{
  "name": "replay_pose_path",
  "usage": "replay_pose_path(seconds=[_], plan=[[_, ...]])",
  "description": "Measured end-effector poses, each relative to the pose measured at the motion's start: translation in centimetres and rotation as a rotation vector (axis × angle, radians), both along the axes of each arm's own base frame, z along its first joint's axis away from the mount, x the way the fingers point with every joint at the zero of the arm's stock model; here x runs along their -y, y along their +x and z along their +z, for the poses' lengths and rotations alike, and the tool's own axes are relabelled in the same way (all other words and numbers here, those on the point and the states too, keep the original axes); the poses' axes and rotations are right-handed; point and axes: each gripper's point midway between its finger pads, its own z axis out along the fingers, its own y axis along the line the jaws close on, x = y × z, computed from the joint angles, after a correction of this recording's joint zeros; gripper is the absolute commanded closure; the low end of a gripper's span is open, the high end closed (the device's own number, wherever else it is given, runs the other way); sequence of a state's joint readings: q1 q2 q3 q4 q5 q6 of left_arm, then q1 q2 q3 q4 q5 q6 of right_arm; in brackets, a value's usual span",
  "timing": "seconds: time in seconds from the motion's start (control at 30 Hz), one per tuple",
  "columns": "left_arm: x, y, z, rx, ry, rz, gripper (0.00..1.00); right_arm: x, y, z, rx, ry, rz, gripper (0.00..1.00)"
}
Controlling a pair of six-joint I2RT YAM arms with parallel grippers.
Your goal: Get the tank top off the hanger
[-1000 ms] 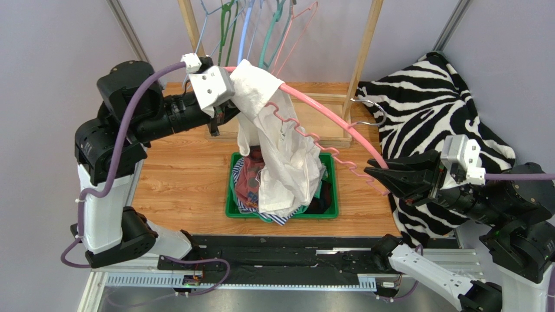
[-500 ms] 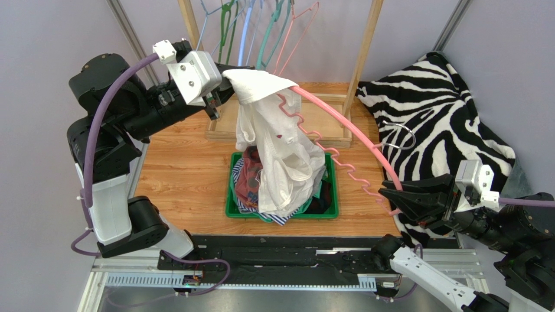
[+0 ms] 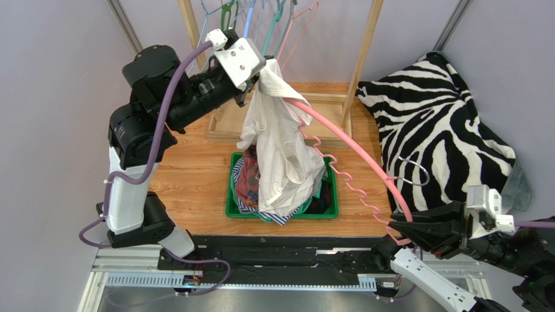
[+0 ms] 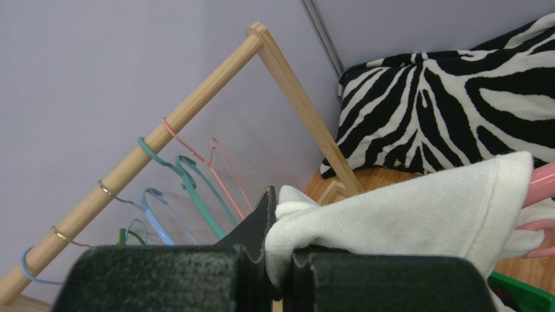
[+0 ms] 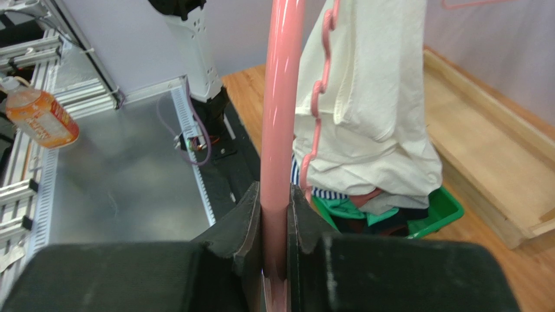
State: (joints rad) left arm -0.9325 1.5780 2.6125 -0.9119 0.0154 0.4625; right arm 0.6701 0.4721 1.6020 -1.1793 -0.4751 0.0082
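A white tank top (image 3: 277,146) hangs over the far end of a pink hanger (image 3: 352,146) above a green bin (image 3: 332,201). My left gripper (image 3: 255,78) is shut on the tank top's upper edge, high near the rack. In the left wrist view the white fabric (image 4: 404,221) is pinched between the jaws (image 4: 281,260), with the pink hanger (image 4: 540,182) at the right edge. My right gripper (image 3: 398,233) is shut on the hanger's near end, low at the front right. In the right wrist view the pink bar (image 5: 280,130) runs up from the gripper (image 5: 275,247) to the tank top (image 5: 371,97).
The green bin holds several clothes. A wooden rack (image 3: 361,52) with several coloured hangers (image 3: 260,26) stands at the back. A zebra-striped cloth (image 3: 436,123) covers the right side. A drink bottle (image 5: 39,117) lies on the metal base in the right wrist view.
My left gripper has moved right and up with the tank top's edge, bunching the fabric toward the hanger's far end. My right gripper has pulled the hanger lower and nearer.
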Motion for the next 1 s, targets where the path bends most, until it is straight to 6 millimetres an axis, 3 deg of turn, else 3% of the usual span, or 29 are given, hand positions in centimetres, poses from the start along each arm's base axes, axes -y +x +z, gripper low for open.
replay_pose_path(seconds=[0.1, 0.23, 0.3, 0.47, 0.6, 0.7, 0.77, 0.9, 1.0], plan=[[0.5, 1.3, -0.6, -0.012, 0.003, 0.041, 1.0, -0.8, -0.1, -1.5, -0.063, -0.035, 0.04, 1.0], [2.0, 3.6, -4.2, -0.078, 0.066, 0.099, 1.0, -0.7, 0.0, -1.8, -0.096, -0.054, 0.03, 1.0], [2.7, 4.9, -7.3, -0.143, 0.12, 0.134, 1.0, 0.1, -0.1, -1.2, -0.078, -0.04, -0.008, 1.0], [2.7, 6.5, -12.8, -0.246, 0.223, 0.198, 1.0, 2.8, -1.9, 1.9, 0.053, 0.071, -0.071, 1.0], [2.0, 6.6, -14.1, -0.273, 0.253, 0.214, 1.0, 3.7, -3.5, 3.7, 0.137, 0.142, -0.051, 1.0], [1.5, 5.9, -13.1, -0.262, 0.233, 0.199, 1.0, 3.4, -2.9, 4.2, 0.15, 0.154, -0.056, 1.0], [1.0, 5.2, -10.9, -0.233, 0.193, 0.179, 1.0, 3.4, -1.7, 4.1, 0.141, 0.153, -0.102, 1.0], [0.0, 2.5, -2.6, -0.069, 0.038, 0.118, 1.0, 4.0, 1.8, 3.8, 0.121, 0.155, -0.263, 1.0], [-0.9, -1.7, 4.4, 0.138, -0.098, 0.039, 1.0, 4.4, 5.2, 2.7, 0.086, 0.138, -0.403, 1.0]])
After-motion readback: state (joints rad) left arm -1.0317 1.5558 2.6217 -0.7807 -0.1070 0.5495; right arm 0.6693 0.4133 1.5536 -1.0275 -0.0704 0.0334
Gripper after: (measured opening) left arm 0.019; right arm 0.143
